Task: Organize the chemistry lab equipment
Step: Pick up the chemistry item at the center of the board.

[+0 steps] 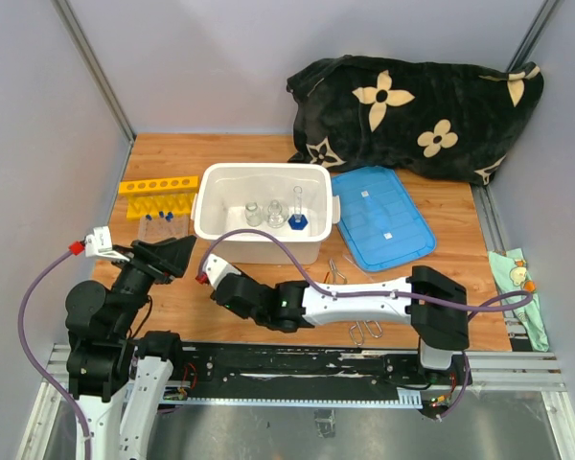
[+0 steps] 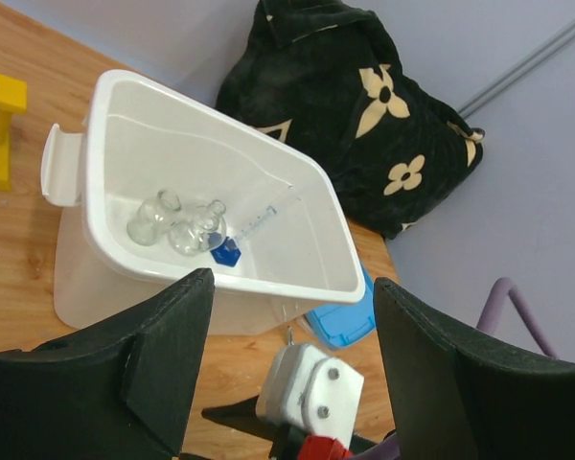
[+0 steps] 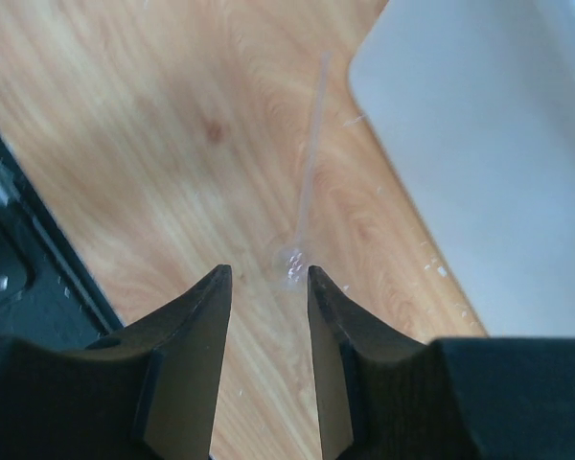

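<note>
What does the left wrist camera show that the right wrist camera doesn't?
Only the left wrist view: two small glass flasks and a blue-based cylinder inside the tub, the black flowered cloth, a corner of the yellow rack, and the left hand, open. Only the right wrist view: a thin clear rod lying on the wood just ahead of the open right hand. Both: the white tub and the wooden table.
</note>
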{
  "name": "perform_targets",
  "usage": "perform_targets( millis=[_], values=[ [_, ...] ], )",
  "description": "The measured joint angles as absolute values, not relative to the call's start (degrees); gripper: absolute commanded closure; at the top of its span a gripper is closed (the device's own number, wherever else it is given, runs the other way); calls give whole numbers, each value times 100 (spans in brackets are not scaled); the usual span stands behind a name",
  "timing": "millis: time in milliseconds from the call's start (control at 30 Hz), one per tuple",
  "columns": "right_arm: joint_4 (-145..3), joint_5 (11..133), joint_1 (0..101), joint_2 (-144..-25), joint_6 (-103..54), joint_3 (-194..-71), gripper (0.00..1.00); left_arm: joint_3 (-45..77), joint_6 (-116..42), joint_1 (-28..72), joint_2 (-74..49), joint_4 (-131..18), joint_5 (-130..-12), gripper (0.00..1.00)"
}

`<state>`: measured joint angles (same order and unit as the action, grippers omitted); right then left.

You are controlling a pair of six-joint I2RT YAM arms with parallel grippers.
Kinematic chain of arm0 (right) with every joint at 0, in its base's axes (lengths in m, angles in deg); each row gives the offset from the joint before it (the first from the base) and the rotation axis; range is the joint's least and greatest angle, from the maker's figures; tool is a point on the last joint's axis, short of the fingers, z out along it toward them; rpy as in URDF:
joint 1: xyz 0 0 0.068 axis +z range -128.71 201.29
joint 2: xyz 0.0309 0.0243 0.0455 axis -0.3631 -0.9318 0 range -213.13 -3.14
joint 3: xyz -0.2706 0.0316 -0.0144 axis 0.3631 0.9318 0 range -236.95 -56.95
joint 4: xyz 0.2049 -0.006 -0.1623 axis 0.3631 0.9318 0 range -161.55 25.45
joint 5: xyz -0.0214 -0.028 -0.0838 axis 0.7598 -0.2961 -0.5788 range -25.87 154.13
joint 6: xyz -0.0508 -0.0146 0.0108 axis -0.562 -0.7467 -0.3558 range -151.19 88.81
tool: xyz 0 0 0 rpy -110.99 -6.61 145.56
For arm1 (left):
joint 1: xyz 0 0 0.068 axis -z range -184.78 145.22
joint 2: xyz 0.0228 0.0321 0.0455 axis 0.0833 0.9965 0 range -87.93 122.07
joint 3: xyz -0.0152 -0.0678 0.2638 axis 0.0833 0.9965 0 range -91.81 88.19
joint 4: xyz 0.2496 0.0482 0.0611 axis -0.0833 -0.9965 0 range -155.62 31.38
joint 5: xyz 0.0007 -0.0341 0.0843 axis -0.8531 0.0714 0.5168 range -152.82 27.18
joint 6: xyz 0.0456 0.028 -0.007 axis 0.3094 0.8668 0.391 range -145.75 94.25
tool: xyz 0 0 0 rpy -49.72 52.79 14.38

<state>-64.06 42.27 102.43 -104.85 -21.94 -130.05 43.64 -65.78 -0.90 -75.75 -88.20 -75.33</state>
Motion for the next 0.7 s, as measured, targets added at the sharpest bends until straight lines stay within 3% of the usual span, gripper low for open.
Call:
perform_targets(
  millis=[233, 700],
  values=[
    [-6229, 3615, 10243, -11302, -2086, -14120, 61, 4357, -6561, -90, -7572, -8836, -7400, 28],
    [-6454, 3781, 10167, -11619, -1966, -13613, 61, 4217, -6491, -90, -7500, -8855, -7409, 28]
  ],
)
